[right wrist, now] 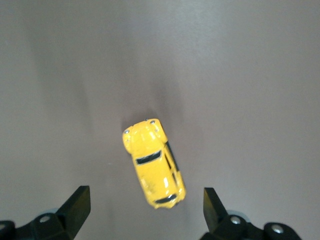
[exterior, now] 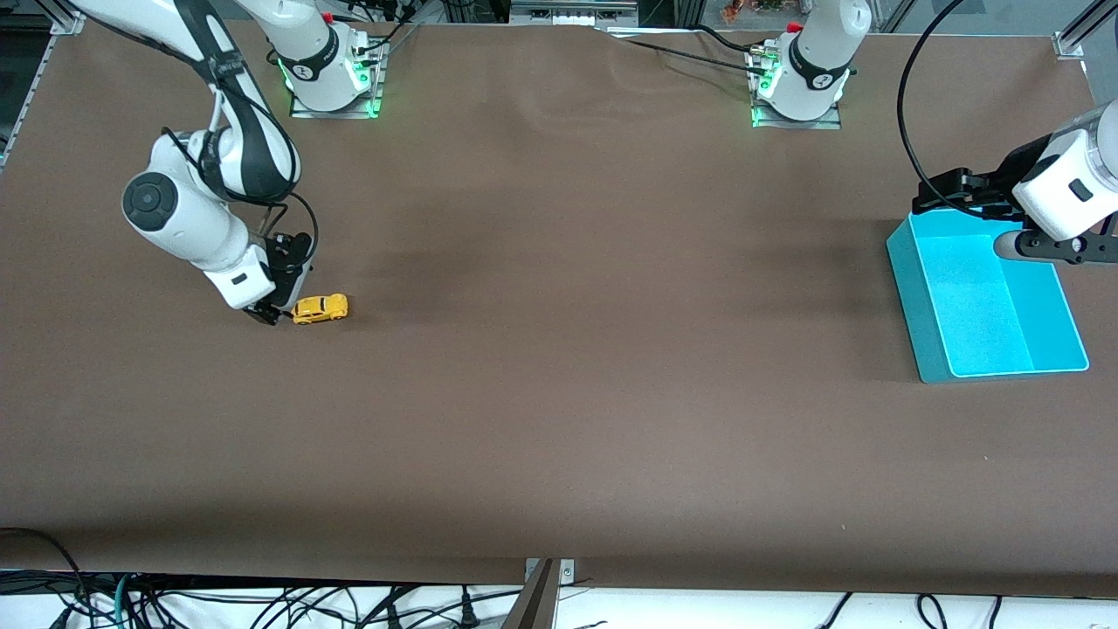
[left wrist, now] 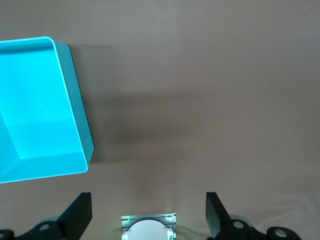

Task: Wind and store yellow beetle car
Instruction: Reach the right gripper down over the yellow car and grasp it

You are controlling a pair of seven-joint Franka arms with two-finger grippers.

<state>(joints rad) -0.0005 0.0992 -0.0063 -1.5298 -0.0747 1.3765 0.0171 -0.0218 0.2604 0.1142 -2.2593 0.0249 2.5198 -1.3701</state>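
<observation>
Counter (exterior: 559,419) surface is a plain brown sheet running the full width under both arms.

Nearest item to the front camera is the open turquoise plastic bin (exterior: 908,288), a rectangular tray with sloped walls, resting on the counter at the left arm's end. Its interior holds nothing visible. In the left wrist view the bin (left wrist: 75,100) lies to one side of the end effector, not under it.

Slightly farther from the front camera, toward the right arm's end, sits the yellow beetle car (exterior: 320,308), a small bright-yellow toy with rounded body and dark windows. It stands on its wheels on the counter, well apart from the bin. The right wrist view shows the car (right wrist: 153,162) from above, lying at a slant between the two dark fingers and touching neither.

Right end effector (exterior: 271,316) is a little way above the counter, just beside the car on the side toward the right arm's end. Its fingers (right wrist: 75,205) stand wide apart and grip nothing.

Left end effector (exterior: 939,199) hangs over the counter at the bin's farther edge. Its fingers (left wrist: 80,215) are likewise spread apart and empty; bare counter and the left arm's base show between them. This arm waits.
</observation>
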